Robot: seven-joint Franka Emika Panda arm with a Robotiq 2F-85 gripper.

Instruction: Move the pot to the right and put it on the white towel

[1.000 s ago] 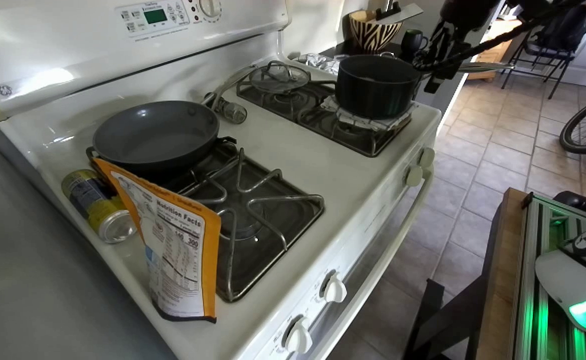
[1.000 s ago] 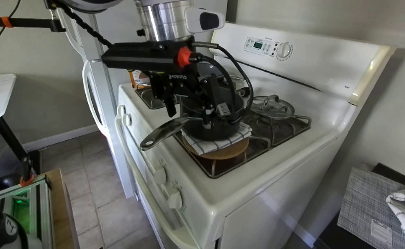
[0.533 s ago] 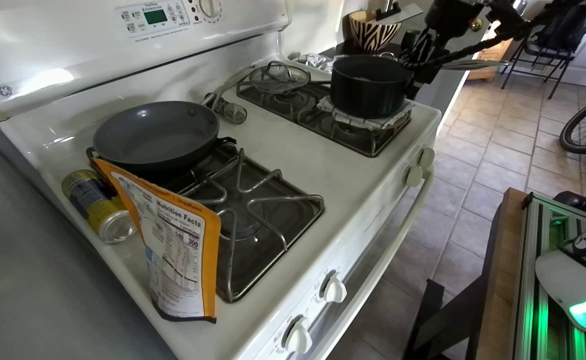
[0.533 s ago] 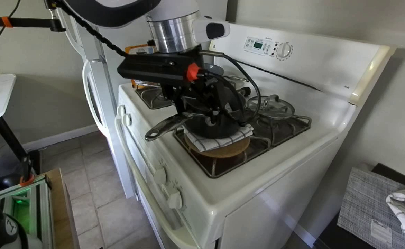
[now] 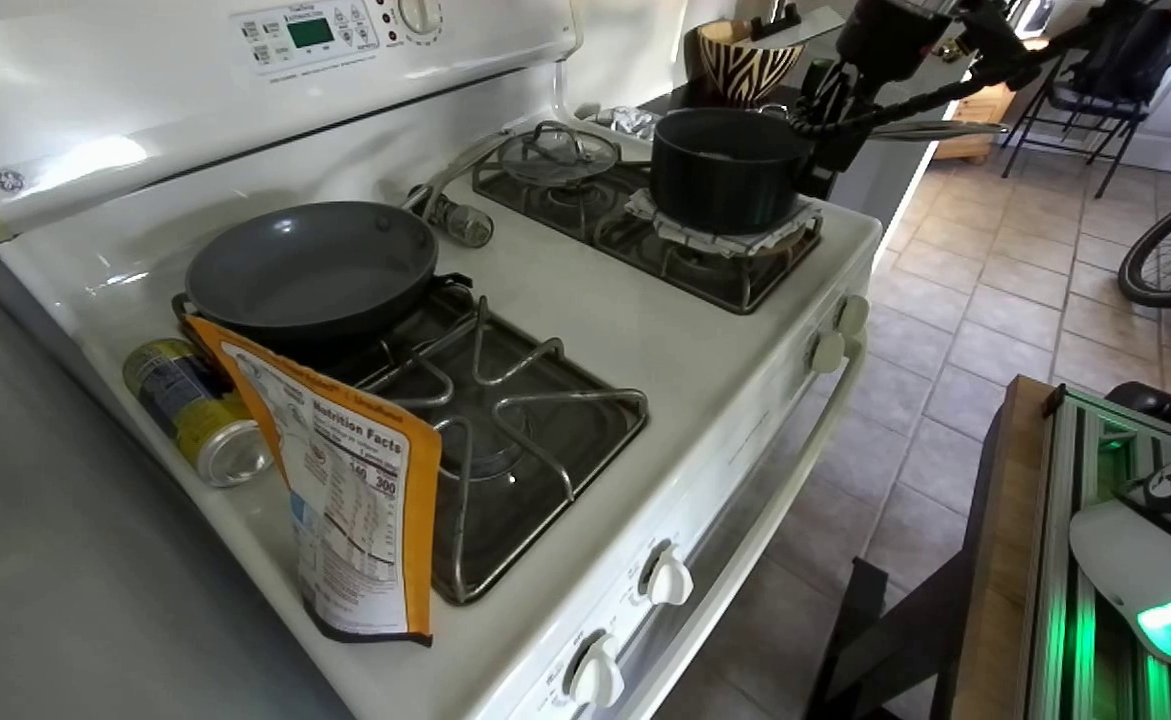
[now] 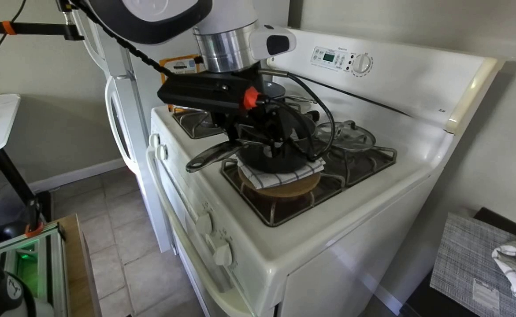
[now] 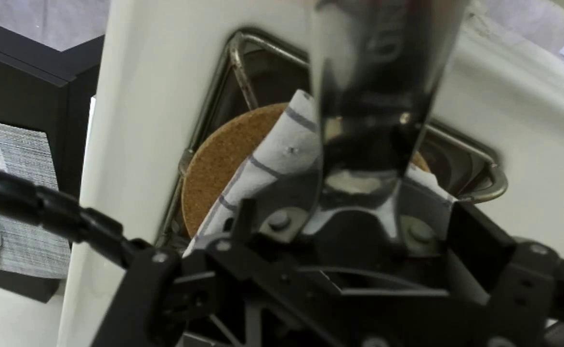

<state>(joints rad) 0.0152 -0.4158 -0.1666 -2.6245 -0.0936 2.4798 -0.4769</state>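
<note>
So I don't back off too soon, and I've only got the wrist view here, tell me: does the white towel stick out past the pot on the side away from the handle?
Observer: Yes. In an exterior view the white towel shows past the base of the pot on the side away from the handle.
Operator: Anything on the rear burner behind it?
Observer: A glass lid lies there, seen in both exterior views.
Operator: And on the other half of the stove?
Observer: Among other things, a dark frying pan toward the back.
</note>
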